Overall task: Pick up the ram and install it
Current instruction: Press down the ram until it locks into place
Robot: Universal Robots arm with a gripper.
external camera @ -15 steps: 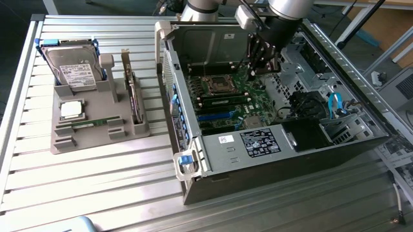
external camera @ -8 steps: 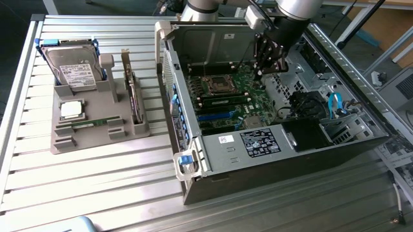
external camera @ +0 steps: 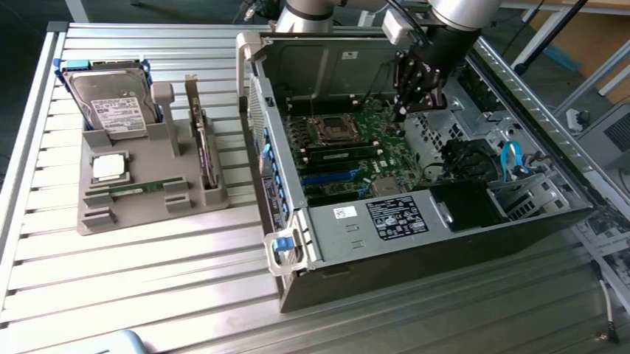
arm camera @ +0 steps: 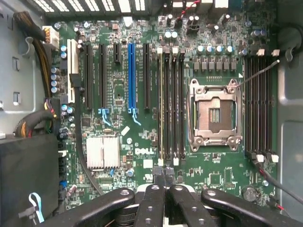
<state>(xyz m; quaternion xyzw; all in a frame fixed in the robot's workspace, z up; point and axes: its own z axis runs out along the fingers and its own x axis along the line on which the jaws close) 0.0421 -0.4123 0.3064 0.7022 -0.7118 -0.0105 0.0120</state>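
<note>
The ram (external camera: 130,189), a thin green stick, lies flat in the front slot of the grey holder (external camera: 147,214) on the exterior view's left, outside the computer. My gripper (external camera: 400,115) hangs inside the open computer case (external camera: 414,221), above the motherboard (external camera: 379,158) and far from the ram. In the wrist view the gripper (arm camera: 164,174) is shut, its black fingers (arm camera: 154,198) pressed together with nothing between them, over the end of the long black memory slots (arm camera: 170,104) beside the empty processor socket (arm camera: 213,113).
The holder also carries a hard drive (external camera: 111,103), a square silver processor chip (external camera: 108,167) and an upright expansion card (external camera: 202,140). A green stick (external camera: 343,155) sits in a slot near the socket. Case walls, cables (external camera: 512,158) and a heatsink (arm camera: 103,152) surround the board.
</note>
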